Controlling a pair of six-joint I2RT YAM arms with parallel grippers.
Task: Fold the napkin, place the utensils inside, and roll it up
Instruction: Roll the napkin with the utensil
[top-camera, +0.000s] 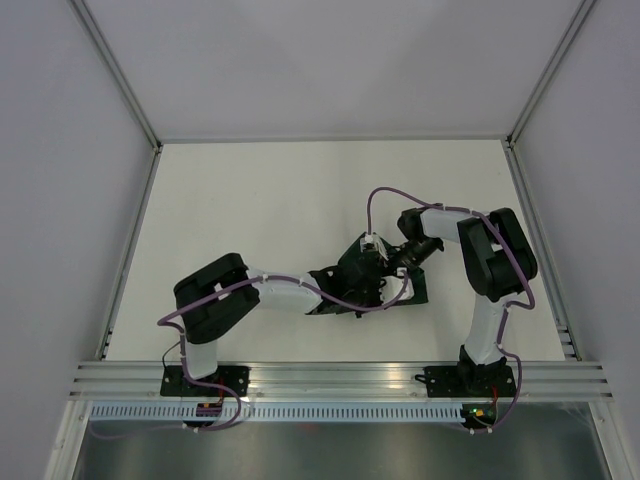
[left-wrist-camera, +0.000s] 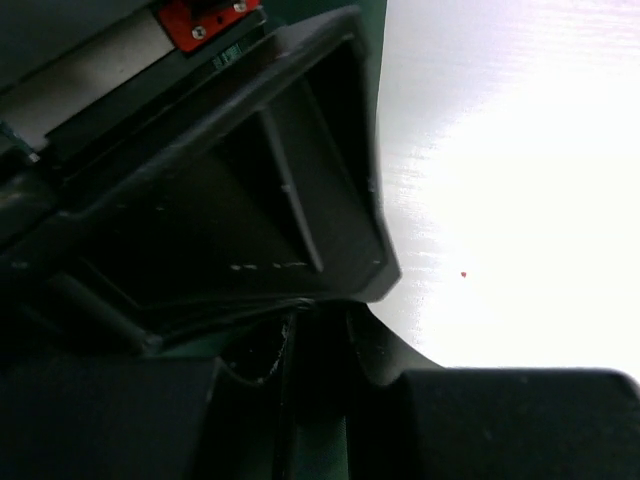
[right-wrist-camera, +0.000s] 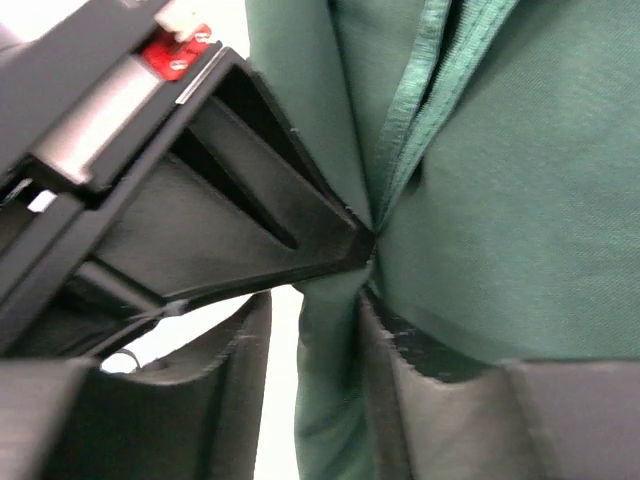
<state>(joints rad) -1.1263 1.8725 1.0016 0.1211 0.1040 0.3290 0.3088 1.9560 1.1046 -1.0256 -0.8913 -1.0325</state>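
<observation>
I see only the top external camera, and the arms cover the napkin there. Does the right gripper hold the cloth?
Observer: No. In the right wrist view the right fingers are open around a fold of the napkin beside its hem.
Operator: And the left gripper?
Observer: Its view is dark; a green strip lies between the left fingers, but I cannot tell the grip.
Operator: Any utensils?
Observer: None shows in any view.

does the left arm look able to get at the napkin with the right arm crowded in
Probably yes: the left gripper sits at the napkin from the left, while the right gripper is open around a fold from the opposite side, so nothing seems to block it.
</observation>
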